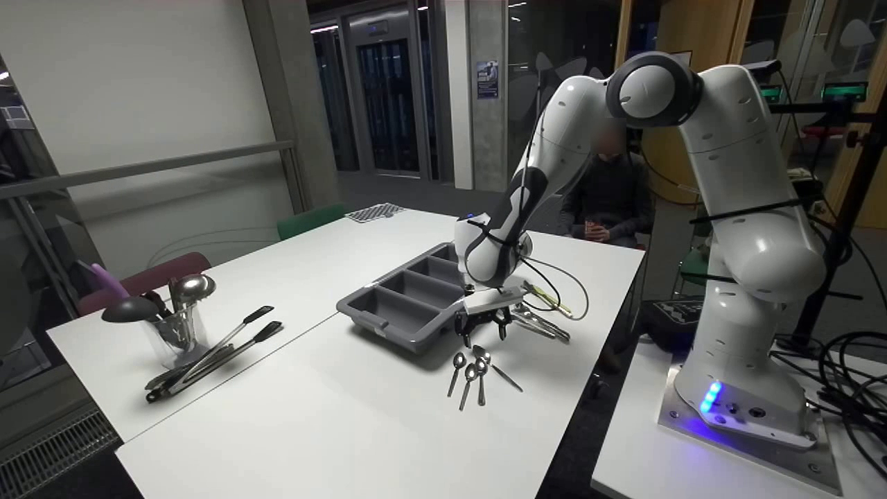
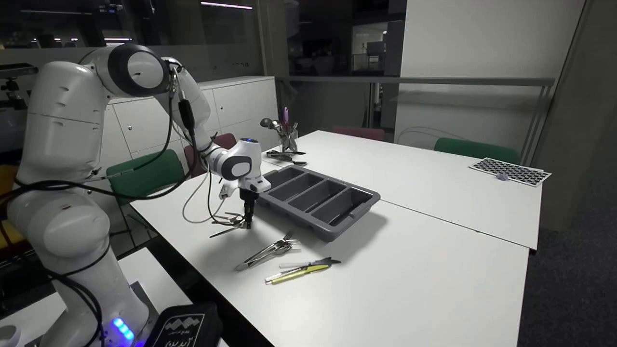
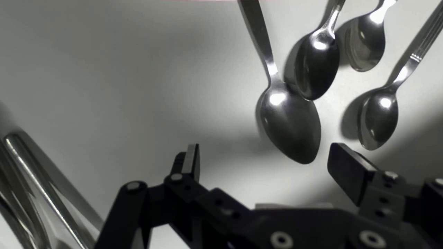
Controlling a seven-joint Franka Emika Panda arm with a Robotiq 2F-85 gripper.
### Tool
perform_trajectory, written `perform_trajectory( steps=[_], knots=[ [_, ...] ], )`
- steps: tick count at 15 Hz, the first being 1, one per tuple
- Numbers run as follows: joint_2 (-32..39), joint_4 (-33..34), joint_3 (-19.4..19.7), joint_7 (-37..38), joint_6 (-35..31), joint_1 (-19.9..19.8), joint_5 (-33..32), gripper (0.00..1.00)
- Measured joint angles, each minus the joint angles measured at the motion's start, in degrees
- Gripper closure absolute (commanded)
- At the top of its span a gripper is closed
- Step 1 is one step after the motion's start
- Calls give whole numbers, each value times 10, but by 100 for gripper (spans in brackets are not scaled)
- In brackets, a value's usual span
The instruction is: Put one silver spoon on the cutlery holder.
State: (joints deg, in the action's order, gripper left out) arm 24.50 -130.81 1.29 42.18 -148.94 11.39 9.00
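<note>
Several silver spoons lie on the white table in a loose group. The largest spoon (image 3: 290, 124) lies at the left of the group in the wrist view, its bowl tip toward the jaws; it also shows in an exterior view (image 1: 507, 378). A smaller spoon (image 3: 317, 65) rests against its bowl. Two more small spoons (image 3: 378, 117) lie to the right. My gripper (image 3: 264, 155) is open with nothing between its fingers, just above the table beside the spoon bowls; it shows in both exterior views (image 1: 485, 335) (image 2: 248, 224). The dark grey cutlery holder (image 1: 378, 324) (image 2: 332, 230) stands beside the gripper.
Forks or similar utensils (image 1: 544, 324) (image 2: 265, 253) and yellow-handled knives (image 2: 299, 273) lie near the gripper. Tongs (image 1: 215, 364) and a clear cup (image 1: 181, 339) of utensils stand farther off. A checkered board (image 2: 511, 171) lies at the table's far side.
</note>
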Motion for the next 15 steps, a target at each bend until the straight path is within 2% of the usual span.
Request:
perform_trajectory(
  steps=[9, 15],
  knots=[
    [0, -2, -1, 23, 11, 8, 0, 0],
    [0, -2, -1, 39, 49, 7, 1, 0]
  ],
)
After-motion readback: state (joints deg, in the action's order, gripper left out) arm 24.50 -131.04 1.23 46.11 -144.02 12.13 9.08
